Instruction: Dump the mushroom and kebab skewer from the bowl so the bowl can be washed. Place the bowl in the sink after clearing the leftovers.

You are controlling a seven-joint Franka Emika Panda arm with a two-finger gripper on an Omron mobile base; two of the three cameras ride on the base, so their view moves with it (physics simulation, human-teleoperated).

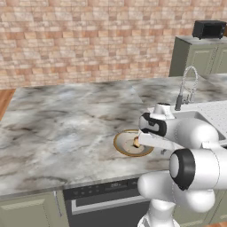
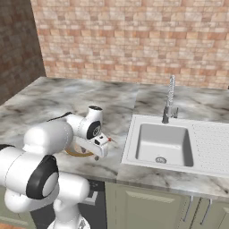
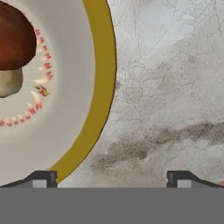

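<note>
The bowl (image 1: 126, 144) sits on the marble table (image 1: 66, 119) near its front edge, left of the sink (image 2: 163, 143) and apart from it. From the left base camera most of the bowl shows: golden-brown rim, pale inside, and a small tan lump near its middle, the mushroom (image 1: 137, 142); the arm's white wrist covers the bowl's right part. From the right base camera only a thin arc of the bowl's rim (image 2: 75, 153) peeks out below the forearm, the rest hidden behind the arm.

The hand camera looks straight down: the bowl (image 3: 61, 87) runs off the left and top edges, its gold rim curving through the middle of the frame. The mushroom (image 3: 13, 48) lies inside, brown cap above a tan stem, cut off at the left edge. A ring of small red and cream marks on the bowl's floor beside it is hard to read; whether it is pattern or food I cannot tell. A tiny orange-brown sliver at the lower right edge is too small to name, so the kebab skewer cannot be picked out with any certainty.

The jaws (image 3: 111, 177) stand wide apart with nothing between them, low over the table, one fingertip (image 3: 41, 177) at the bowl's rim, the other over bare marble. Whether that tip touches the rim I cannot tell
</note>
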